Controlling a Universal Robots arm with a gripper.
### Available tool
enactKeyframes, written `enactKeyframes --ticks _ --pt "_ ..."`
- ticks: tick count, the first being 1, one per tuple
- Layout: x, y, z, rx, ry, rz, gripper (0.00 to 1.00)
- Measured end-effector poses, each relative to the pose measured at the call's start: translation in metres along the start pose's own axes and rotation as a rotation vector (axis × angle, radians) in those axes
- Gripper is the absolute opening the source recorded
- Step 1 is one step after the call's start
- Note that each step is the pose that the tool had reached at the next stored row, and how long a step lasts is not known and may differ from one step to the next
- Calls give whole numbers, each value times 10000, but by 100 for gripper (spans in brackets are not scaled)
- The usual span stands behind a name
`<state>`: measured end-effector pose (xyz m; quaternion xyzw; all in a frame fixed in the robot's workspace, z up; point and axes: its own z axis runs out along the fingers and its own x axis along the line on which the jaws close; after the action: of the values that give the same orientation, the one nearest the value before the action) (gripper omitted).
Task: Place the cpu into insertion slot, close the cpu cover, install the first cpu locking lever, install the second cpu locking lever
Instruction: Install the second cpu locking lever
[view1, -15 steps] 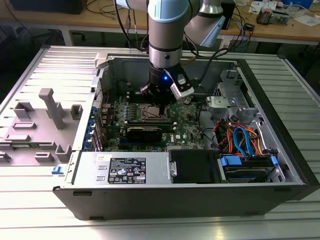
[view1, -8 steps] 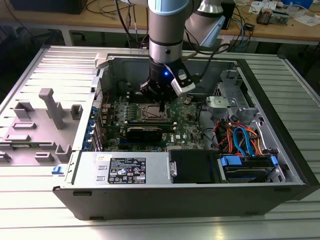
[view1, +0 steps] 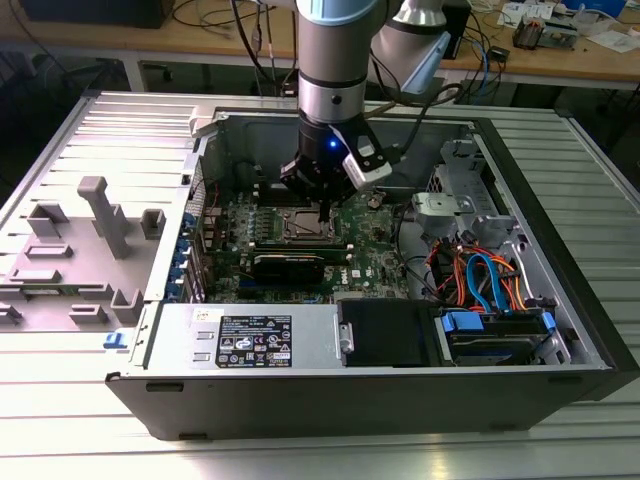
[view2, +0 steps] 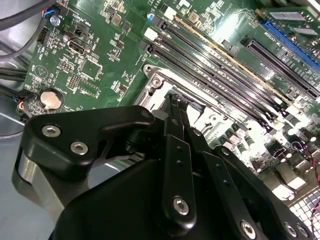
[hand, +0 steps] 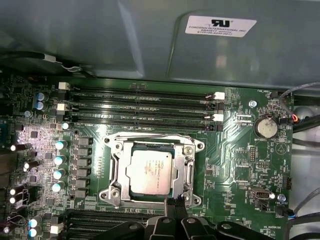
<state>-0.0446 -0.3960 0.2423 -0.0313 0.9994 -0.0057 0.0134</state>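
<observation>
The small flat square cpu (hand: 151, 171) with its silvery-grey metal top sits in the silver-rimmed square insertion slot (hand: 116, 191) on the green motherboard (hand: 235, 165). The thin silver metal cpu cover (hand: 189, 161) lies closed around the chip, framing it. The black gripper (hand: 172, 202) hovers at the socket's 6 o'clock edge in the first wrist view, its fingertips drawn narrow, almost together, just at the frame's rim; they pinch nothing. Long black memory slots (hand: 145, 105) run at the socket's 12 o'clock side, and a round coin battery (hand: 265, 127) sits toward 2 o'clock.
</observation>
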Motion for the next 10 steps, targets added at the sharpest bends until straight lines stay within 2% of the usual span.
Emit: enactKeyframes --ticks 3,10 --pt "4 -35 0 1 1 0 11" --pt "4 -45 0 0 0 0 11"
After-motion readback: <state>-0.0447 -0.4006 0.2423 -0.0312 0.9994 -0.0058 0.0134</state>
